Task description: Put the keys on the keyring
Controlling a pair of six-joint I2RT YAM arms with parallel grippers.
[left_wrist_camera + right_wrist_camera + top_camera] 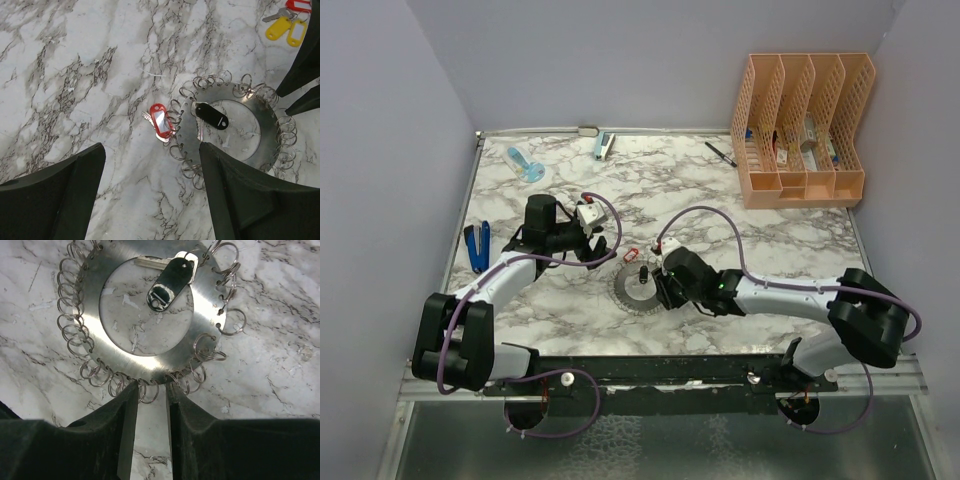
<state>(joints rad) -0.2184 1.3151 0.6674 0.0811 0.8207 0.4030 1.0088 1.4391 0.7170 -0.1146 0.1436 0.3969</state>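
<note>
Left arm [500, 275] rises from its near-left base, elbow bent, forearm angled toward the far middle; left hand [588, 238] points right and downward, jaws wide apart, nothing between its fingers [50, 195]; right arm [780, 292] stretches leftward and low from the near-right base; right hand [658, 283] points left, jaws parted only narrowly, fingers [125, 430] almost parallel.

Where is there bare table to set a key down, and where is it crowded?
Bare marble: between the keyring and the near edge; at the back between the teal item and the pen; between the orange organizer and the right arm. Crowded around the keyring, where the red-tagged key, left gripper and right gripper sit close.
</note>
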